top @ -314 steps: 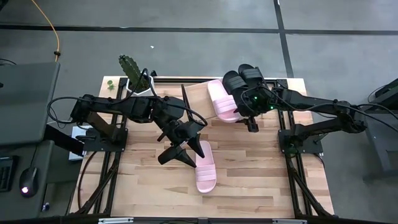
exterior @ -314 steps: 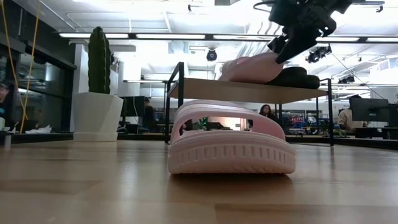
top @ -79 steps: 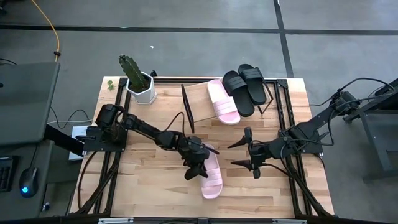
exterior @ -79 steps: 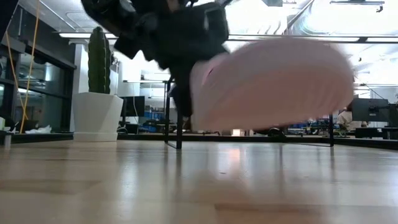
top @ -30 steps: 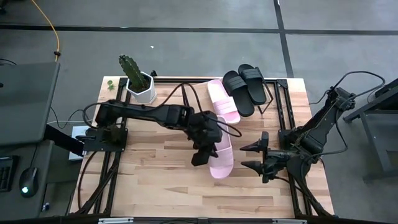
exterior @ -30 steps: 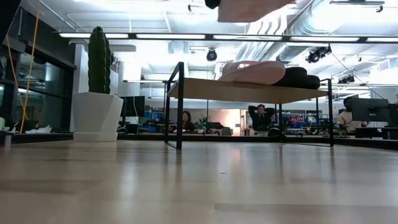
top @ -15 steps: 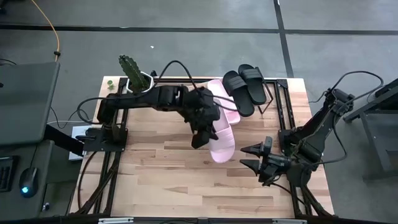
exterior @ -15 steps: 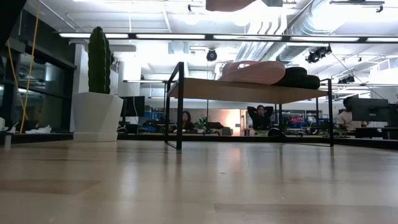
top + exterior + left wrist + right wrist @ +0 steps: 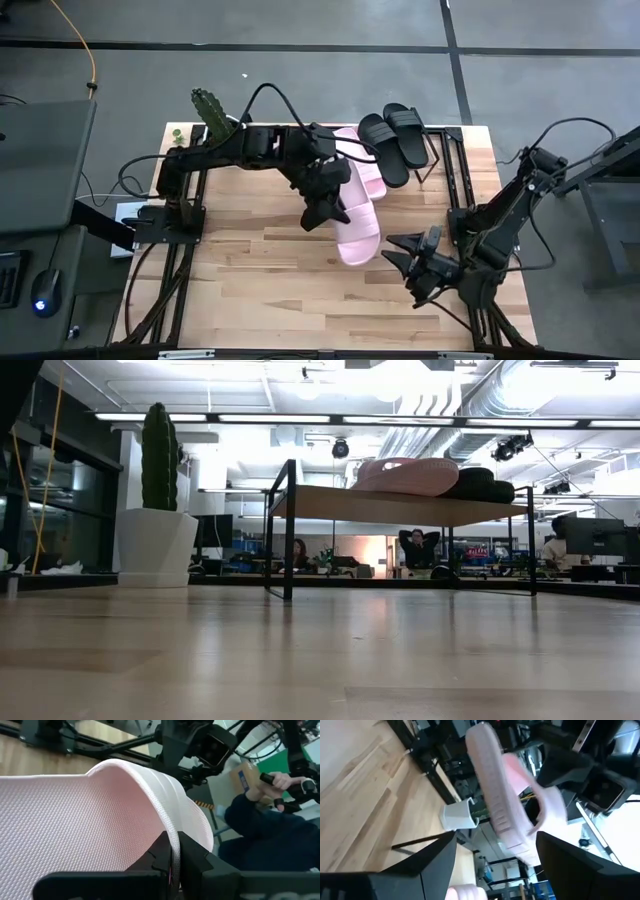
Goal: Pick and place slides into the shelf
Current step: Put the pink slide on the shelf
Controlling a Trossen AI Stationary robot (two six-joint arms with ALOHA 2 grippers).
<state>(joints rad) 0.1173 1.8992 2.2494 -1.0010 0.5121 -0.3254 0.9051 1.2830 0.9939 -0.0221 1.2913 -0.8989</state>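
My left gripper is shut on a pale pink slide and carries it high over the table's middle, above what the low view takes in. On the shelf at the far edge lie a second pink slide and two black slides, soles down on the plank. At the near right, my right gripper stands open with nothing between its fingers, and the held slide shows ahead of it. My left gripper pinches the rim of the pink slide's wide strap between its two fingers. The fingers come slanting down from the table's far left. The slide is lifted clear of the table and hangs tilted on the gripper's right side.
A cactus in a white pot stands at the far left corner, beside the shelf. Black arm-mount frames run along both table sides. A person's sleeve and hand show beyond the table. Bare tabletop lies at the near middle.
My left gripper has carried the pink slide up and toward the far edge, nearer the shelf; its sole has left the top of the low view. My right gripper has moved well toward the near edge, staying open.
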